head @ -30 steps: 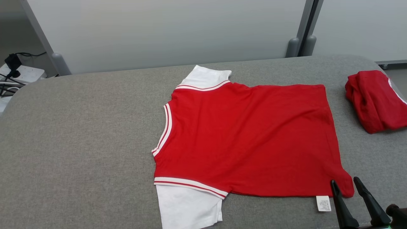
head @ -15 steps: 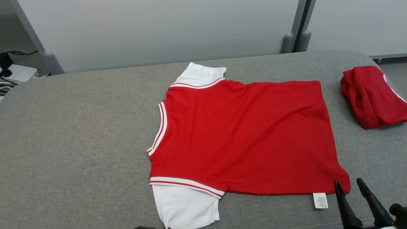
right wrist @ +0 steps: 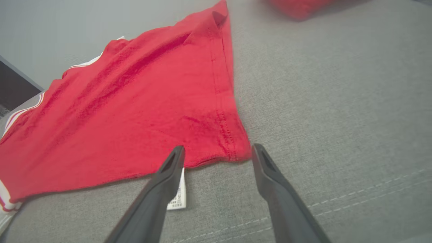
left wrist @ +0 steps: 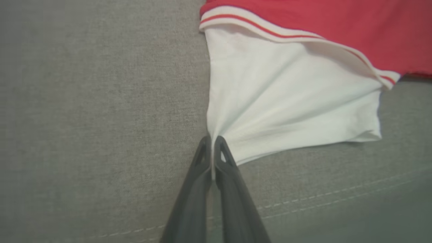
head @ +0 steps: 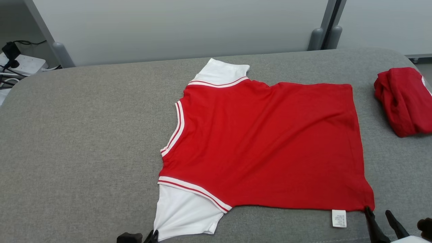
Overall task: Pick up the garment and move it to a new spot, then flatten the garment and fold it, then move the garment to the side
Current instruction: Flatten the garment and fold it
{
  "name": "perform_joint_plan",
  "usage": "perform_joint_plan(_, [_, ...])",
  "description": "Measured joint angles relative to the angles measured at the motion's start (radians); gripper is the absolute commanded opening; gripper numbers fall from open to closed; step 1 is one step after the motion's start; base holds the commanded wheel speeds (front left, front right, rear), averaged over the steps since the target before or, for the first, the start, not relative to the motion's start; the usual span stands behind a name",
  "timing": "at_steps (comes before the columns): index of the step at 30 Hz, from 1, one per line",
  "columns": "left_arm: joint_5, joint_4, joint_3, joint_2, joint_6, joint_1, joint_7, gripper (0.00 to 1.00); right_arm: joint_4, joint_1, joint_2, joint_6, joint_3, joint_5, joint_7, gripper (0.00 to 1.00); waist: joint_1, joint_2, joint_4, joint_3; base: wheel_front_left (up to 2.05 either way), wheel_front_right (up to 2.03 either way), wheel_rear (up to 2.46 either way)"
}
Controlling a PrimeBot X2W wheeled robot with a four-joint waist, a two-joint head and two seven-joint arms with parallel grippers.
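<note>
As the head view looks down, the red garment lies flat on the grey table, close to the near edge, with a folded red cloth by the right edge. In the left wrist view, the left gripper is squeezed tight on the corner of the white sleeve, so the cloth bunches into lines there. In the right wrist view, the right gripper has its fingers spread wide either side of the red bottom corner, ready, I think, to pinch it so both can lift for the fold.
</note>
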Motion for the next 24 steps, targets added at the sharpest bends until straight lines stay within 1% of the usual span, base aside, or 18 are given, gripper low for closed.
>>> perform_joint_plan(4, [0.000,-0.052,0.002,0.017,0.018,0.022,0.019,0.00,0.053,-0.026,-0.021,0.000,0.027,0.042,-0.002,1.00,0.0000,0.0000,0.007,0.002,0.00,0.00,0.00])
perform_joint_plan(10, [0.000,-0.115,0.003,0.038,0.040,0.040,0.046,0.00,0.112,-0.056,-0.021,0.000,0.070,0.105,-0.003,1.00,0.0000,0.0000,0.009,0.007,0.00,0.00,0.00])
perform_joint_plan(16, [0.000,-0.164,-0.005,0.047,0.055,0.041,0.071,0.00,0.168,-0.120,-0.023,0.000,0.128,0.159,-0.011,1.00,0.0000,0.0000,0.010,0.016,0.00,0.00,0.00])
perform_joint_plan(18, [0.000,-0.173,-0.007,0.049,0.057,0.041,0.072,0.00,0.188,-0.138,-0.023,0.000,0.137,0.174,-0.011,0.91,0.0000,0.0000,0.012,0.019,0.00,0.00,0.00])
perform_joint_plan(19, [0.001,-0.178,-0.009,0.052,0.057,0.041,0.077,0.00,0.192,-0.144,-0.024,0.000,0.141,0.183,-0.011,0.82,0.0000,0.0000,0.013,0.020,0.00,0.00,0.00])
perform_joint_plan(20, [0.002,-0.185,-0.010,0.054,0.059,0.041,0.081,0.00,0.195,-0.149,-0.025,0.000,0.149,0.191,-0.011,0.66,0.0000,0.0000,0.015,0.021,0.00,0.00,0.00])
perform_joint_plan(21, [0.002,-0.191,-0.011,0.057,0.060,0.041,0.081,0.00,0.200,-0.153,-0.025,0.000,0.155,0.198,-0.011,0.55,0.0000,0.0000,0.016,0.022,0.00,0.00,0.00])
perform_joint_plan(23, [0.002,-0.200,-0.013,0.065,0.061,0.040,0.089,0.00,0.218,-0.163,-0.025,0.000,0.161,0.208,-0.011,0.37,0.0000,0.0000,0.020,0.024,0.00,0.00,0.00])
perform_joint_plan(24, [0.002,-0.202,-0.014,0.067,0.061,0.040,0.089,0.00,0.220,-0.165,-0.027,0.000,0.163,0.211,-0.011,0.09,0.0000,0.0000,0.023,0.024,0.00,0.00,0.00])
